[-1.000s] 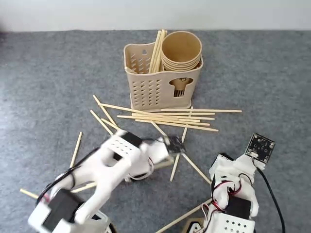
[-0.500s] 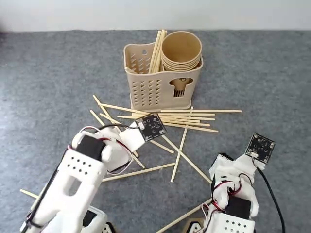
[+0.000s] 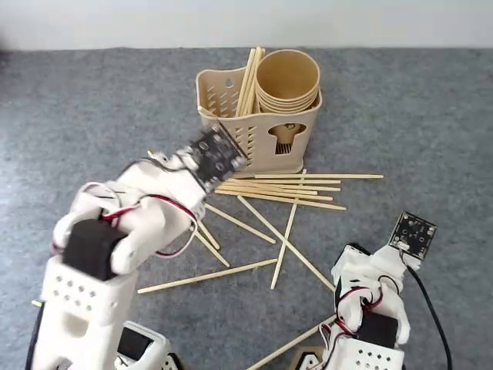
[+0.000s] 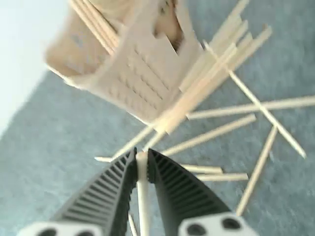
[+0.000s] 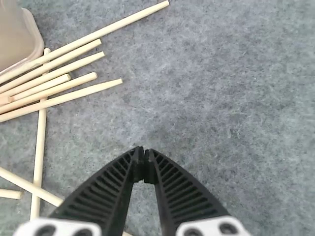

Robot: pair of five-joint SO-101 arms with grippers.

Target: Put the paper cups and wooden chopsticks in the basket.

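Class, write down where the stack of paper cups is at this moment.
In the high view, the paper cups stand nested in the right compartment of the basket, with upright chopsticks just to their left.

I read a beige basket (image 3: 260, 150) with rows of small slots punched in its walls, kraft-brown paper cups (image 3: 287, 77) and pale wooden chopsticks (image 3: 308, 187) on my mottled grey counter (image 3: 431, 123). My left claw (image 4: 141, 155) and right claw (image 5: 143, 150) are black and ribbed. The left arm (image 3: 123, 239) is white with red wires.
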